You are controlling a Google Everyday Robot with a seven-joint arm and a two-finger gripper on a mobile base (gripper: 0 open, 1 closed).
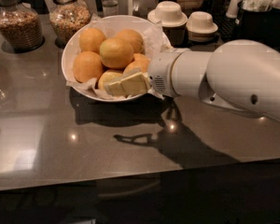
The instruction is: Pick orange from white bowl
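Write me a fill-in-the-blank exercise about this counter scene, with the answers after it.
The bowl holding the oranges is ____ in colour. The end effector sits at the bowl's near rim, its arm entering from the picture's ____ side. Back left of the bowl stand ____ glass jars of dry food.
Missing words: white; right; two.

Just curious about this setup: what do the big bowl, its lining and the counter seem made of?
The white bowl looks like glazed ceramic, perhaps plastic: smooth, glossy rim. Its lining looks like white paper, crinkled. The counter looks like polished dark stone or laminate, mirroring lights. The gripper, cream-coloured, seemingly plastic, is at the bowl's front rim.
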